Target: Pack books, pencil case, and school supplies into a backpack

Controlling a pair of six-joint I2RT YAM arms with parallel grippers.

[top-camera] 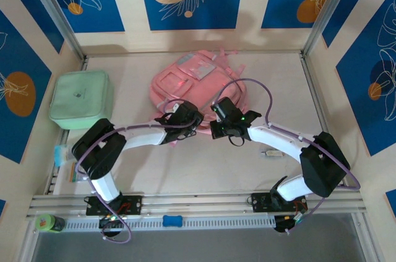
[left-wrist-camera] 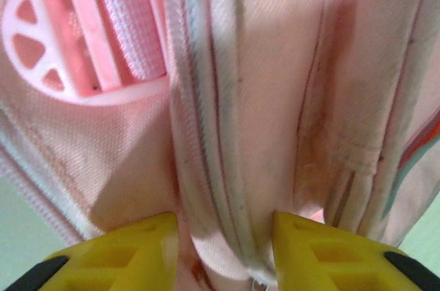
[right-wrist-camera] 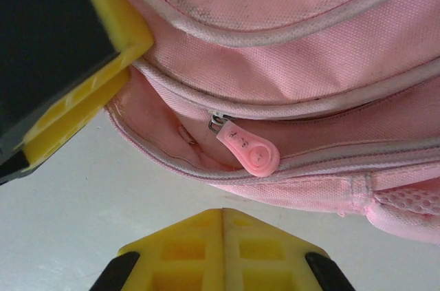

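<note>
Seen from above, the pink backpack (top-camera: 198,82) lies flat on the middle of the table (top-camera: 204,172), the mint-green box (top-camera: 81,99) sits well apart on its left, and my left gripper (top-camera: 189,117) and right gripper (top-camera: 216,121) meet at its near edge. Through my left wrist camera, my left gripper (left-wrist-camera: 220,225) is clamped on a fold of the backpack (left-wrist-camera: 275,98) that carries a zip line, with a pink strap buckle (left-wrist-camera: 82,36) above. Through my right wrist camera, my right gripper (right-wrist-camera: 222,212) is closed on nothing, its tips pressed together just short of the backpack (right-wrist-camera: 309,50), whose pink zip pull (right-wrist-camera: 251,150) lies at a partly open pocket mouth
</note>
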